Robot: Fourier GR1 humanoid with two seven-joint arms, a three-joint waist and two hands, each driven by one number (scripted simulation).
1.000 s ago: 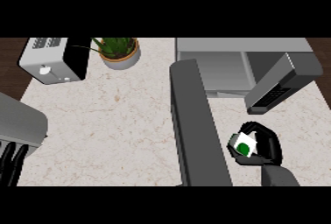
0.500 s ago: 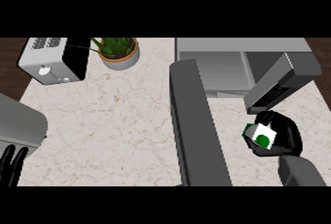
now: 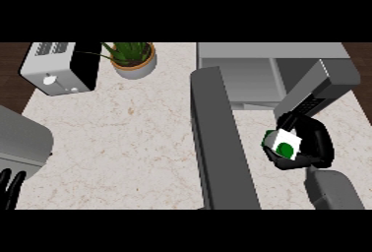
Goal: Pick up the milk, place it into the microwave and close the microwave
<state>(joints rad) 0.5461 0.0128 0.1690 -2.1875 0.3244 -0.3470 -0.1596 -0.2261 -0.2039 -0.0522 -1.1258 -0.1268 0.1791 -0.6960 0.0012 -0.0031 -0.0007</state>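
The milk carton (image 3: 283, 142), white with a green mark, is held in my right hand (image 3: 314, 142), whose black fingers curl round it just in front of the microwave's control panel. The microwave (image 3: 251, 78) stands at the back right with its cavity showing, and its open door (image 3: 218, 142) swings out toward me as a long dark slab left of the carton. My left hand (image 3: 11, 189) rests at the lower left edge, fingers up.
A toaster (image 3: 58, 69) sits at the back left, with a potted plant (image 3: 133, 59) beside it. A grey object (image 3: 22, 140) juts in at the left edge. Bare marble counter (image 3: 123, 142) lies between the door and the left side.
My right hand has carried the milk upward, closer to the microwave. The left hand has sunk slightly toward the lower left corner.
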